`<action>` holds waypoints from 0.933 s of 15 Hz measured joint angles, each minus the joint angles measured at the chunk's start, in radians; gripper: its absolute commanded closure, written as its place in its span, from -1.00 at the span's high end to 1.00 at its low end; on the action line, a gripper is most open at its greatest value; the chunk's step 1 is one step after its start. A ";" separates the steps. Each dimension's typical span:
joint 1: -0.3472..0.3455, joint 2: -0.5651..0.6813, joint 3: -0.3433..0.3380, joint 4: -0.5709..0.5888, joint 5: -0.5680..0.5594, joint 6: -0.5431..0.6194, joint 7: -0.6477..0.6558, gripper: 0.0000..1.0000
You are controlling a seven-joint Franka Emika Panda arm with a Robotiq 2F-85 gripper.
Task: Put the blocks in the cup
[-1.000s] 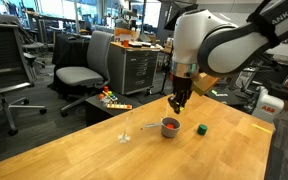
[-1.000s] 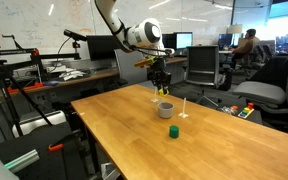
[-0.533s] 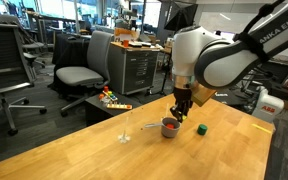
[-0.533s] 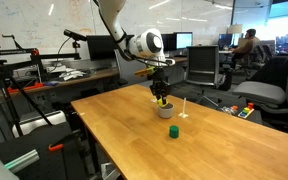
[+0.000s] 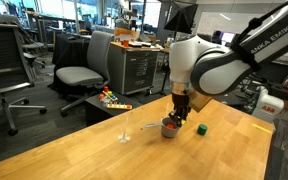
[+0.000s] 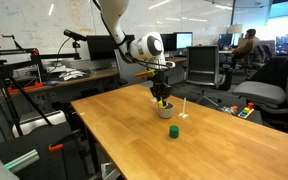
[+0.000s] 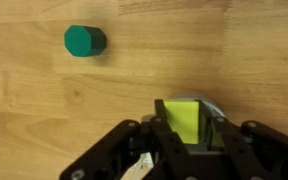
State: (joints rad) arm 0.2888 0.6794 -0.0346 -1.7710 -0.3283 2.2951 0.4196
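Note:
My gripper (image 7: 184,132) is shut on the yellow block (image 7: 183,119) and holds it right over the grey metallic cup (image 5: 170,127), whose rim peeks out behind the block in the wrist view (image 7: 216,108). In both exterior views the gripper (image 5: 178,114) (image 6: 162,99) hangs just above the cup (image 6: 165,110). The green block (image 7: 84,41) lies on the wooden table beside the cup, also seen in both exterior views (image 5: 201,128) (image 6: 173,130). The red block is visible inside the cup in the first exterior view.
A thin clear rod on a flat base (image 5: 125,130) (image 6: 184,108) stands on the table (image 5: 104,155) near the cup. Office chairs (image 5: 76,72), a cabinet and tripods surround the table. Small colourful objects lie just beyond the table's far edge (image 5: 112,98).
My gripper has come down toward the cup with the yellow block in it. The green block and the rod have not moved.

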 measured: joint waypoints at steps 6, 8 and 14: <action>0.011 0.044 0.002 0.083 0.003 -0.032 0.000 0.16; 0.015 0.067 0.002 0.108 0.006 -0.046 0.000 0.42; 0.019 0.107 0.002 0.153 0.027 -0.076 0.000 1.00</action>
State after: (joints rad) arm 0.3079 0.7867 -0.0325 -1.6184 -0.3015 2.2196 0.4196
